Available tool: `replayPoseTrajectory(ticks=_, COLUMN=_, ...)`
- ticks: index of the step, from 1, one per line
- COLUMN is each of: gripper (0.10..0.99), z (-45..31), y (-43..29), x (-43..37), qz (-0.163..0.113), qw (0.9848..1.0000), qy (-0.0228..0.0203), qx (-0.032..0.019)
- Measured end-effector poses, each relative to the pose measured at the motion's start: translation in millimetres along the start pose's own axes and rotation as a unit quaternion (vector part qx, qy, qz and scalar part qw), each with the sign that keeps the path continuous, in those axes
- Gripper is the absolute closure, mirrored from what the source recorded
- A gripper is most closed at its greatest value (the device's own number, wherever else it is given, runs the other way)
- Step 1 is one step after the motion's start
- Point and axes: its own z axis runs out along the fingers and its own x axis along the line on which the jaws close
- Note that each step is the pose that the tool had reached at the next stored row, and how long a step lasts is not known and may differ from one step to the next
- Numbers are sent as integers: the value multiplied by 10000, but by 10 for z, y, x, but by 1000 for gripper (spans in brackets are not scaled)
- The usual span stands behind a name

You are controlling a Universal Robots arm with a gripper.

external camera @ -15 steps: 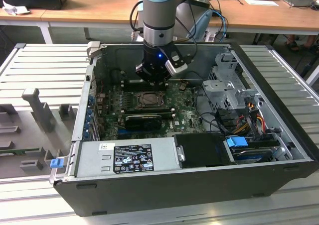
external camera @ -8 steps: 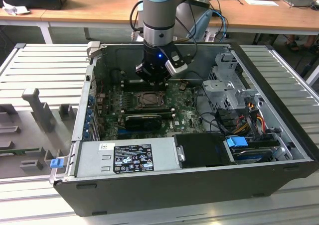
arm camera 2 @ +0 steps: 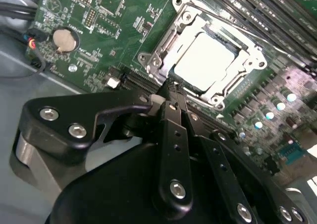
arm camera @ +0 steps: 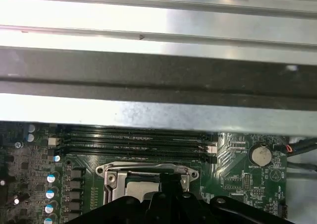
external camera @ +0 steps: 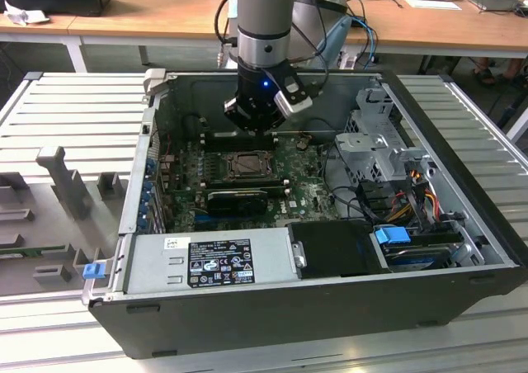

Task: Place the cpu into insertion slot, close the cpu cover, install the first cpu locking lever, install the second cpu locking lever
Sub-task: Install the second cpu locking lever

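The black hand (arm camera 2: 171,92), fingers pressed together, hovers at the thin silver metal cpu cover's (arm camera 2: 163,60) edge. The pale silver square cpu (arm camera 2: 205,60) lies seated just beyond, on the green circuit board (arm camera 2: 99,30).

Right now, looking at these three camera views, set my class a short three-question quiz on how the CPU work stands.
1. True or false: the cpu already lies in the insertion slot.
2. The cpu cover is: A) folded down around the chip, B) standing upright, C) lying outside the computer case.
3. Fill in: in the second wrist view, the round silver part on the green motherboard is a coin cell ____.

Key: 1 true; 2 A; 3 battery.
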Motion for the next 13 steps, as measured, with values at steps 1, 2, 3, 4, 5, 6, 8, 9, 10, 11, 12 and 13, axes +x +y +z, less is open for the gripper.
replayPoseTrajectory(ticks=1, gripper=980, z=-21, y=1, x=-1, qz=0, qw=10000, qy=0, qx=2)
replayPoseTrajectory(ticks=2, gripper=980, z=-25, y=1, x=-1, qz=0, qw=10000, qy=0, qx=1)
replayPoseTrajectory(ticks=3, gripper=980, z=-25, y=1, x=-1, qz=0, qw=10000, qy=-1, qx=0)
replayPoseTrajectory(ticks=4, gripper=980, z=-25, y=0, x=-1, qz=1, qw=10000, qy=-1, qx=0)
replayPoseTrajectory(ticks=5, gripper=980, z=-26, y=-4, x=-1, qz=0, qw=10000, qy=0, qx=2)
replayPoseTrajectory(ticks=6, gripper=980, z=-26, y=-8, x=-1, qz=-1, qw=10000, qy=0, qx=2)
replayPoseTrajectory(ticks=8, gripper=980, z=-25, y=-23, x=0, qz=0, qw=10000, qy=0, qx=1)
replayPoseTrajectory(ticks=9, gripper=980, z=-25, y=-32, x=1, qz=0, qw=10000, qy=0, qx=2)
replayPoseTrajectory(ticks=10, gripper=980, z=-26, y=-42, x=1, qz=0, qw=10000, qy=0, qx=2)
replayPoseTrajectory(ticks=11, gripper=980, z=-26, y=-46, x=2, qz=0, qw=10000, qy=0, qx=1)
replayPoseTrajectory(ticks=12, gripper=980, z=-26, y=-50, x=2, qz=0, qw=10000, qy=0, qx=1)
replayPoseTrajectory(ticks=13, gripper=980, z=-26, y=-56, x=2, qz=0, qw=10000, qy=0, qx=2)
